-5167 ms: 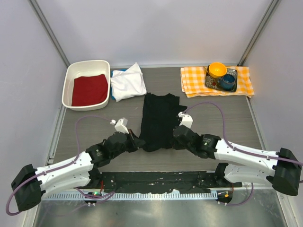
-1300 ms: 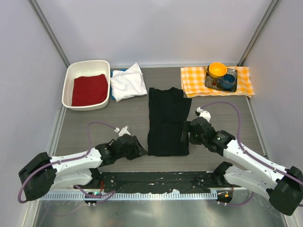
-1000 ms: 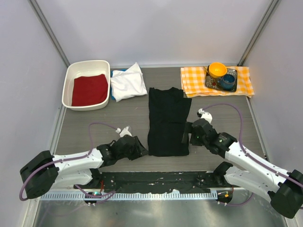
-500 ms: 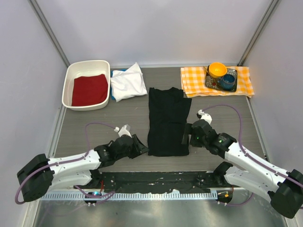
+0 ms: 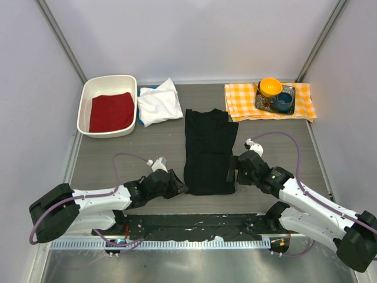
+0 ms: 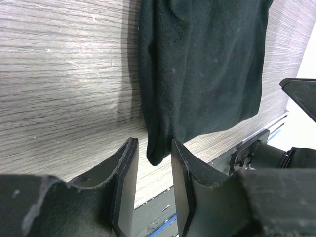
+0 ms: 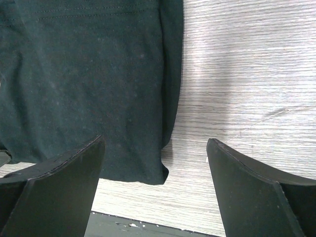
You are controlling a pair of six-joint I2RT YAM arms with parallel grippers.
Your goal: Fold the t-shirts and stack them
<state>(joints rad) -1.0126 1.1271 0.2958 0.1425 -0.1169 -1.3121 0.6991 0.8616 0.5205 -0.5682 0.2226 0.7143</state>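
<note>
Now, the left hand (image 6: 152,146) straddles the near-left corner of the black t-shirt (image 5: 207,150), fingers partly apart and not yet pinching. It should sink fully before closing. The shirt lies as a long strip mid-table (image 5: 135,147). The right hand (image 7: 155,143) gapes wide over the near-right corner. Both should clamp level, then lift together.

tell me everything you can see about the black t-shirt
The black t-shirt is soft matte knit, folded lengthwise into a long narrow rectangle with rounded, doubled side edges. It lies flat on the grey wood-grain table, its long axis running front to back. The left gripper has its fingers close either side of the near left corner; the right gripper stands wide open over the near right corner.
</note>
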